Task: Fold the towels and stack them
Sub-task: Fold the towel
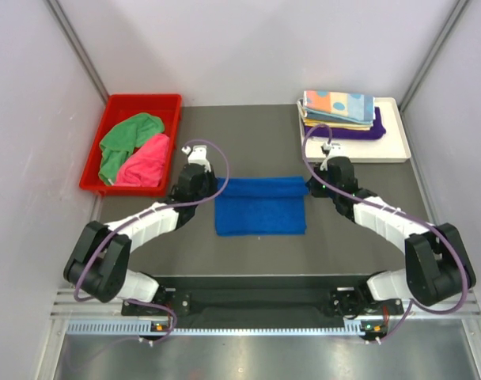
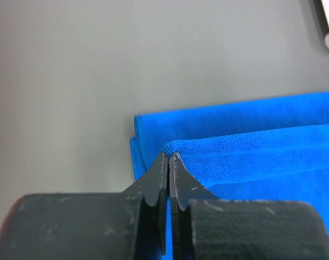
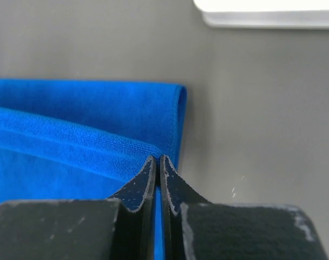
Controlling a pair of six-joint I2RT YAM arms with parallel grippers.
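Observation:
A royal blue towel [image 1: 260, 206] lies in the middle of the dark mat with its far part doubled over. My left gripper [image 1: 199, 187] is shut on the towel's far left corner [image 2: 178, 147], which is lifted into a small peak at the fingertips. My right gripper [image 1: 320, 184] is shut on the far right corner [image 3: 153, 149] in the same way. In the red bin [image 1: 118, 107] at the back left lie a green towel [image 1: 122, 142] and a pink towel [image 1: 145, 162], both crumpled. Folded towels [image 1: 339, 115] are stacked on the white tray [image 1: 395, 146] at the back right, a light blue and orange one with dots on top.
Grey walls close in the workspace on the left, right and back. A metal rail runs along the near edge by the arm bases. The white tray's corner [image 3: 262, 13] shows at the top of the right wrist view.

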